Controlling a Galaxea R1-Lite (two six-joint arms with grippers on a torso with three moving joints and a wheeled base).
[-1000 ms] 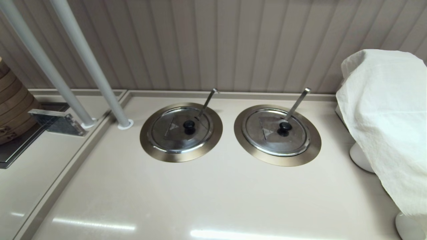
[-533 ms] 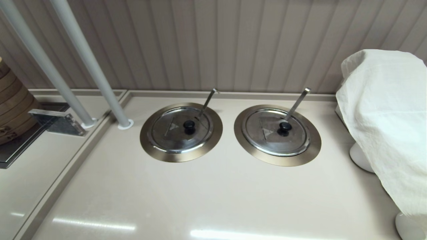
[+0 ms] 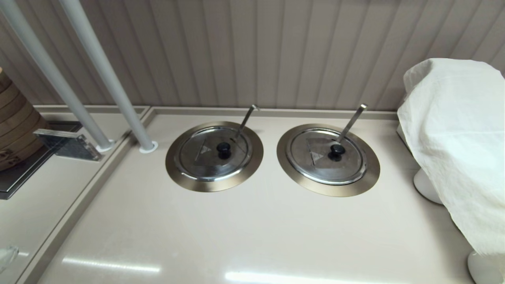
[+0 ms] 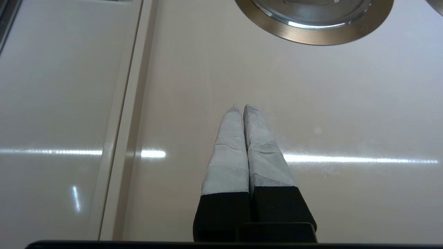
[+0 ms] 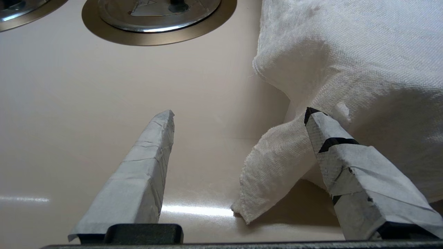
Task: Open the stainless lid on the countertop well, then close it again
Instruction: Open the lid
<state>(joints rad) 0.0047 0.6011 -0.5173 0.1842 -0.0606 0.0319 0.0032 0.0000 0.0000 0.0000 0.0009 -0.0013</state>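
Since 0.5 s ago almost nothing moved: both lids and ladles lie as before; only a small pale shape (image 3: 8, 254) has come in at the lower left corner of the head view, too little of it to tell what it is.

Stainless lid (image 3: 213, 152) sits flat and closed in the countertop well (image 3: 176, 173), the left one of two on the beige surface (image 3: 252, 228). Its black knob (image 3: 223, 148) is near the lid's middle, w/ a faint triangle mark beside it. Thin ladle rod (image 3: 245, 120) w/ hooked tip rises from the lid's far side and leans toward the wall.

Twin lid (image 3: 326, 154) is also closed, in the right well, w/ a flat straight ladle handle (image 3: 351, 121). White cloth (image 3: 453, 146) covers something at the right edge of the surface. Two grey poles (image 3: 106, 77) stand to the left of the wells, and a bamboo steamer (image 3: 14, 122) is at the far left.

Left pincer (image 4: 242, 108) hangs over bare surface, well apart from the well's flange, which shows only at the edge of its wrist view; its taped fingers (image 4: 228, 148) are pressed together, holding nothing. Right pincer (image 5: 238, 116) is wide open and empty, low over the surface, one finger (image 5: 342, 155) just in front of the white cloth; touching or not, I cannot tell.
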